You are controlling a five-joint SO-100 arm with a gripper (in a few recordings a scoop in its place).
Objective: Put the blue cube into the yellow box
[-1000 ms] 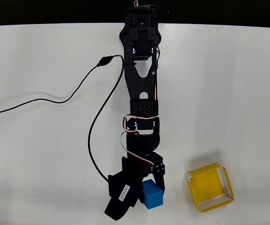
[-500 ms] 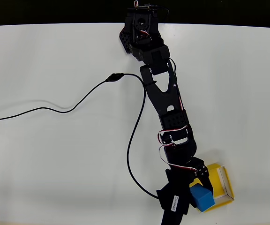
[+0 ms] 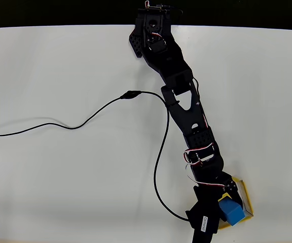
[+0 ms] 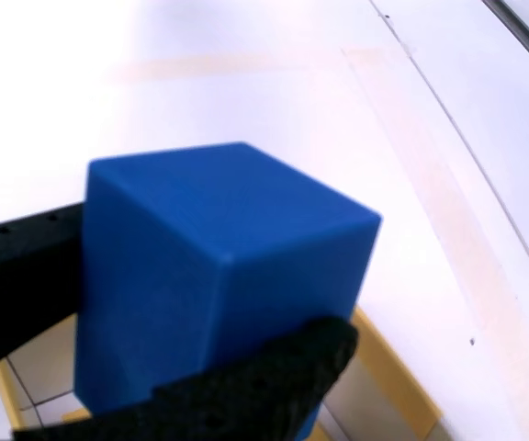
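Pinching the blue cube (image 3: 232,212) between black jaws, gripper (image 3: 226,210) hung over the yellow box (image 3: 248,201) at the table's (image 3: 60,177) five o'clock corner, overhead view. In wrist view, cube (image 4: 214,285) clamped from nine and six o'clock, yellow rim (image 4: 398,386) beneath.

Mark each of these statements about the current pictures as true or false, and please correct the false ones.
1. The gripper holds the blue cube. True.
2. The blue cube rests on the white table, apart from the gripper. False: it is clamped between the black fingers.
3. In the overhead view, the cube is above the yellow box. True.
4. The yellow box sits at the top left of the overhead view. False: it is near the bottom right.
5. A black cable lies on the table. True.
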